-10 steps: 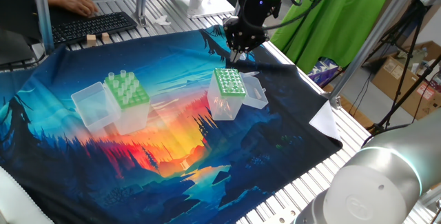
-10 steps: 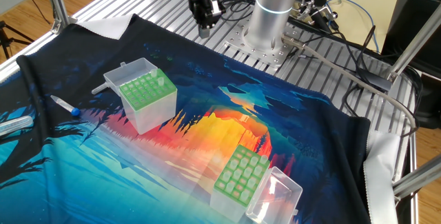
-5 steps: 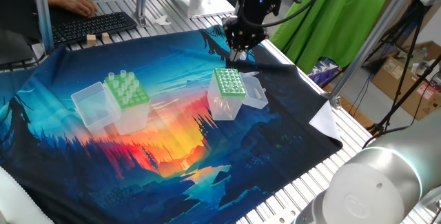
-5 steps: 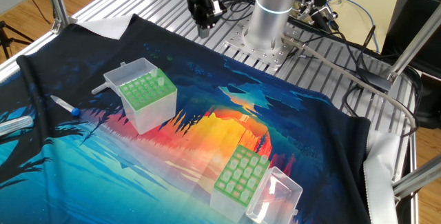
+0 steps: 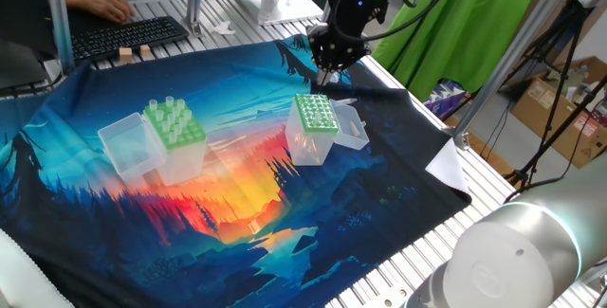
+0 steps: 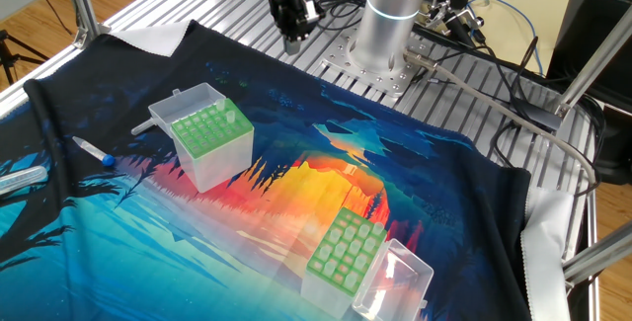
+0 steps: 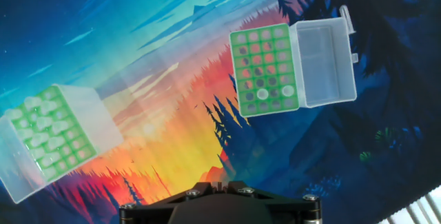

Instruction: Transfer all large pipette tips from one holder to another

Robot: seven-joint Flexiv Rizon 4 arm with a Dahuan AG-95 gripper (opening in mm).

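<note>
While its fingers are pressed together holding nothing, the hand (image 5: 327, 79) hangs pointing straight down above the cloth (image 5: 237, 213).

Two clear tip boxes: one wide-holed (image 5: 174, 135), one fine-holed (image 5: 314, 126). One keyboard (image 5: 128, 36). One pen (image 6: 94, 151).

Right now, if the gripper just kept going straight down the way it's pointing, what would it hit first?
Probably the printed cloth itself. The gripper, shut and empty, hangs between the two tip boxes in the hand view, above neither, though depth is hard to judge.
</note>
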